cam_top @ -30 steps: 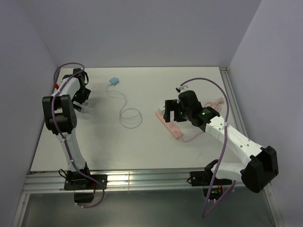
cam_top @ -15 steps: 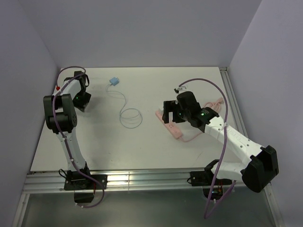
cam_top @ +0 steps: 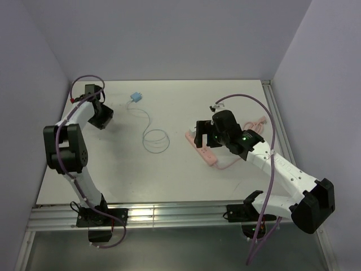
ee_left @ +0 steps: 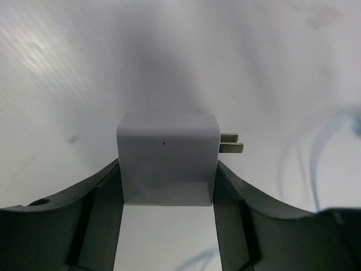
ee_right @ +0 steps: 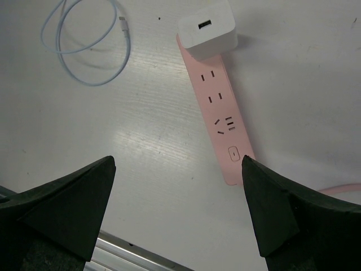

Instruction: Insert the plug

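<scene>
A white plug (ee_left: 167,158) with two metal prongs (ee_left: 231,143) pointing right sits between my left gripper's fingers. My left gripper (ee_left: 168,186) is shut on it at the table's far left (cam_top: 102,116). A pink power strip (ee_right: 217,107) lies on the table with free sockets. A white charger (ee_right: 207,25) sits in its far end. My right gripper (ee_right: 177,164) is open and empty above the strip, and in the top view (cam_top: 204,136) it covers part of the strip (cam_top: 207,154).
A light blue cable (ee_right: 84,39) lies coiled left of the strip, seen in the top view (cam_top: 157,140) running up to a small blue block (cam_top: 135,97). The strip's pink cord (cam_top: 256,123) trails right. A metal rail (cam_top: 169,213) edges the table's near side.
My left gripper has shifted a little up and to the right with the plug, and its arm has swung lower and left. The right arm has barely moved.
</scene>
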`<action>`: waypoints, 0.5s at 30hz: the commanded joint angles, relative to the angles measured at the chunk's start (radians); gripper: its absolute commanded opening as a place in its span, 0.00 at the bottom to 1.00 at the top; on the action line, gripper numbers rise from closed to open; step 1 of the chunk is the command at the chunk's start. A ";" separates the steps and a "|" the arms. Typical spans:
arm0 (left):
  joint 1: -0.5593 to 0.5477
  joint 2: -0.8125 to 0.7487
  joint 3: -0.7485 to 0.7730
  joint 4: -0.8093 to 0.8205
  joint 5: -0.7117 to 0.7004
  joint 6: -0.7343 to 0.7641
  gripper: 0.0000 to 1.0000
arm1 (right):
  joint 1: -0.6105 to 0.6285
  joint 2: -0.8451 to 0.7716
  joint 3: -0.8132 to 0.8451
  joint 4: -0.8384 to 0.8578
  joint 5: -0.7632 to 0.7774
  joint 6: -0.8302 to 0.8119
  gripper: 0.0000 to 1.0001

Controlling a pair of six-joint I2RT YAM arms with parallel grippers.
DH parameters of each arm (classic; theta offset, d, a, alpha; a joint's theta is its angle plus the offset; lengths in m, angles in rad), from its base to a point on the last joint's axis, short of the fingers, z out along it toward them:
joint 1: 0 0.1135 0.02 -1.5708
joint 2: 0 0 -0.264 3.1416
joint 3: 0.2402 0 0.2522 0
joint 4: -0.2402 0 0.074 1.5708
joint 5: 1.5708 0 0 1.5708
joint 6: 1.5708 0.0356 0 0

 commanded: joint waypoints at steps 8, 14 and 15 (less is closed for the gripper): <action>-0.156 -0.602 -0.296 0.591 0.644 0.231 0.00 | 0.006 -0.086 0.037 0.052 -0.113 0.042 1.00; -0.229 -0.698 -0.422 0.866 0.974 0.162 0.00 | 0.006 -0.158 -0.002 0.236 -0.342 0.045 1.00; -0.260 -0.712 -0.447 0.913 1.003 0.144 0.00 | 0.006 -0.166 -0.007 0.272 -0.418 0.054 1.00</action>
